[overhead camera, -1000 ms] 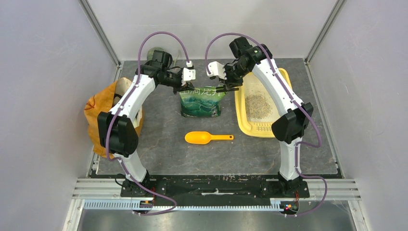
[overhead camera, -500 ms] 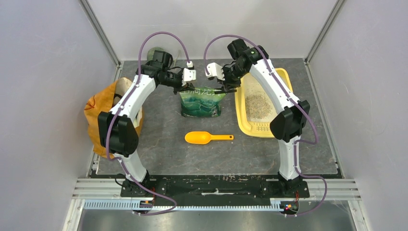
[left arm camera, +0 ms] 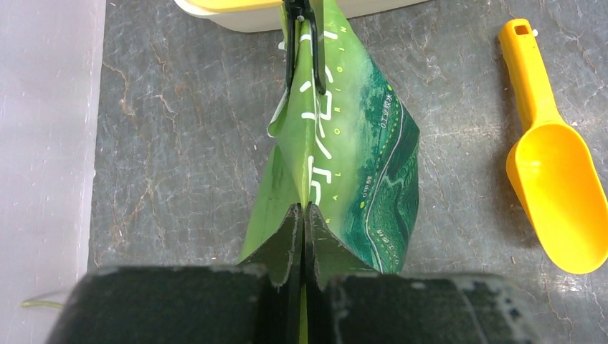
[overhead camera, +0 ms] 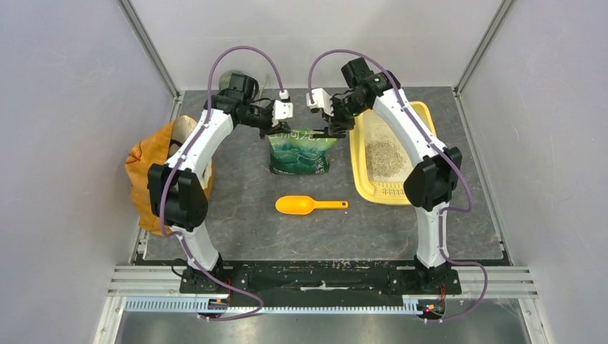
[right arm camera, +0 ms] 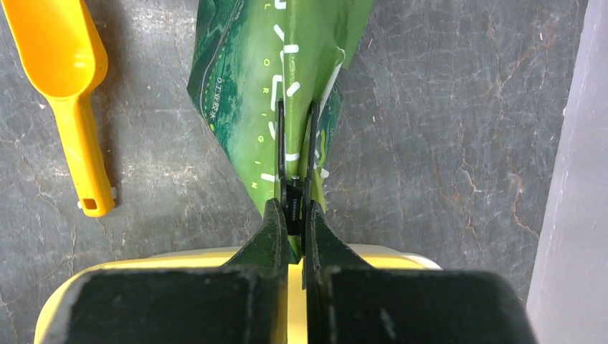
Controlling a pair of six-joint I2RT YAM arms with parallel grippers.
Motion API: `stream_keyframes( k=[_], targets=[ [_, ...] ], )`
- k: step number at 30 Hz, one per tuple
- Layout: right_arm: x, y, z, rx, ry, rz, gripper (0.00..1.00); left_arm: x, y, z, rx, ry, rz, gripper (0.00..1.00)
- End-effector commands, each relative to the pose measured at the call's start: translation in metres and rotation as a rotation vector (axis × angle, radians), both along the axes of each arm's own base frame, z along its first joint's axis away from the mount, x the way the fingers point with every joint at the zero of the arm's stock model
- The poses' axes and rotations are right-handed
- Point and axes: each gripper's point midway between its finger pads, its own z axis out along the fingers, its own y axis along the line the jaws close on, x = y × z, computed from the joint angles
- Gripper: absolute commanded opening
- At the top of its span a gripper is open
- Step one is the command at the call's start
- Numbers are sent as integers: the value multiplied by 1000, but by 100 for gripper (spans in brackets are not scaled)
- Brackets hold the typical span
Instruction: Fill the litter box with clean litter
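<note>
A green printed pouch (overhead camera: 301, 154) stands upright at the back middle of the table. My left gripper (left arm camera: 302, 213) is shut on the left end of its top edge. My right gripper (right arm camera: 293, 209) is shut on a pair of black scissors at the right end of that edge. The scissors' open blades straddle the pouch's top edge. To the right lies the yellow litter box (overhead camera: 357, 172), with a speckled pile of clean litter (overhead camera: 385, 154) in its basin. Its rim shows under my right gripper (right arm camera: 179, 261).
An orange scoop (overhead camera: 308, 206) lies on the mat in front of the pouch, handle to the right. An orange-yellow bag (overhead camera: 143, 172) slumps at the left edge beside my left arm. Grey walls close in the back and both sides.
My right wrist has shifted slightly left and toward the back, still gripping the scissors. The left arm and the pouch have hardly moved.
</note>
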Motion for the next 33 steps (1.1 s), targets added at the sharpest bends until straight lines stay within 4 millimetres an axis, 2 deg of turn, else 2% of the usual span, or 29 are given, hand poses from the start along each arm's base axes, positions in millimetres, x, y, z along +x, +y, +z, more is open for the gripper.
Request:
stream_keyframes(
  k=[1, 9, 33],
  targets=[
    [5, 12, 17, 120, -9, 4, 0, 2, -9, 14, -36, -39, -43, 2],
    [-3, 15, 13, 150, 30, 25, 0, 2, -9, 13, -38, -29, -38, 2],
    [0, 19, -1, 271, 123, 12, 0, 2, -9, 10, -38, -14, -33, 2]
  ],
)
